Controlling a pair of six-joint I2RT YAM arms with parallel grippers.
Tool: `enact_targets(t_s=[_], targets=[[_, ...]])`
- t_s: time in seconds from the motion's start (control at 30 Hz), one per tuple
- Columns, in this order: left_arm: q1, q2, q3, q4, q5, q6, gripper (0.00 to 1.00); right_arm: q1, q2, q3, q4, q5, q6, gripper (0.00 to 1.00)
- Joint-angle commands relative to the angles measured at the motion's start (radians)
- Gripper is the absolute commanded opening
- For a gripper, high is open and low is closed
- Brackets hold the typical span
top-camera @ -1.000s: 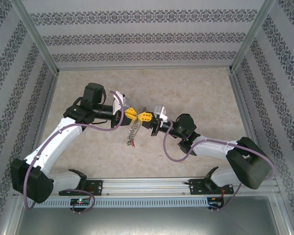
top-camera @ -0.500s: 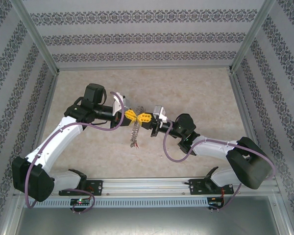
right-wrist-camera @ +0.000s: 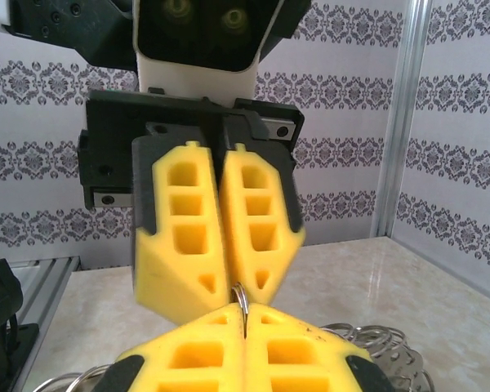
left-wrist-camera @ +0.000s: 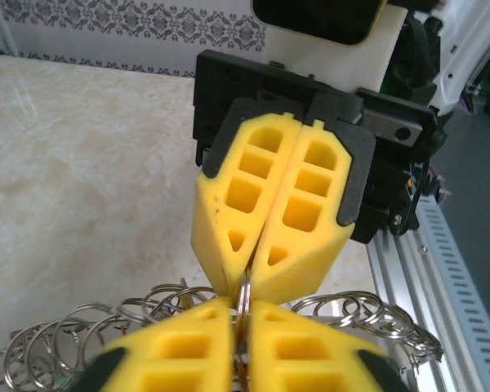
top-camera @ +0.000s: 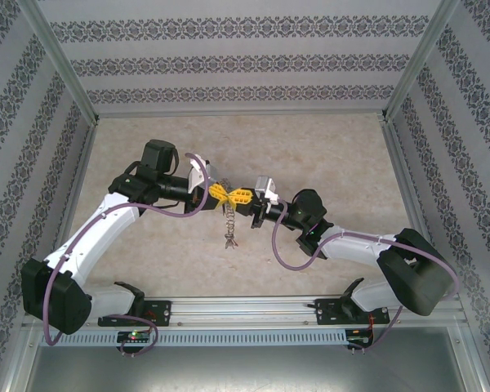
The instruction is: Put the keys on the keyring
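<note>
The thin silver metal keyring [left-wrist-camera: 245, 290] is pinched edge-on, and its dangling cluster of tiny keys and split rings [top-camera: 229, 229] hangs straighter than a second ago. The left gripper [top-camera: 220, 192] and right gripper [top-camera: 242, 196] meet tip to tip, both yellow-padded pairs clamped on the ring above the middle of the beige marbled table [top-camera: 327, 147]. Patterned walls [top-camera: 229, 61] stand around.

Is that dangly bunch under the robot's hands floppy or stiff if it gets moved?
Probably floppy: the bunch hangs down in a loose string below the keyring, so it would likely swing. The keyring looks thin, hard metal, maybe slippery; the left hand and right hand both pinch it.
</note>
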Motion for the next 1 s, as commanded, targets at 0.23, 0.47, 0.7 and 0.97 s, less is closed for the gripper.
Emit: enact_targets(t_s=[0.23,0.47,0.7,0.97], targets=[[-0.003,-0.004,0.044,-0.159,-0.078,0.142,0.0,-0.028,-0.08,0.043,-0.167,-0.098,-0.149,0.0],[-0.063,-0.001,0.095,-0.271,-0.231,0.274,0.0,-0.066,-0.207,0.158,-0.866,-0.172,-0.547,0.27],[-0.12,0.025,0.125,-0.306,-0.3,0.329,0.0,-0.062,-0.209,0.268,-1.173,-0.157,-0.707,0.34],[-0.207,0.053,0.158,-0.345,-0.387,0.396,0.0,-0.065,-0.177,0.316,-1.222,-0.199,-0.668,0.37]])
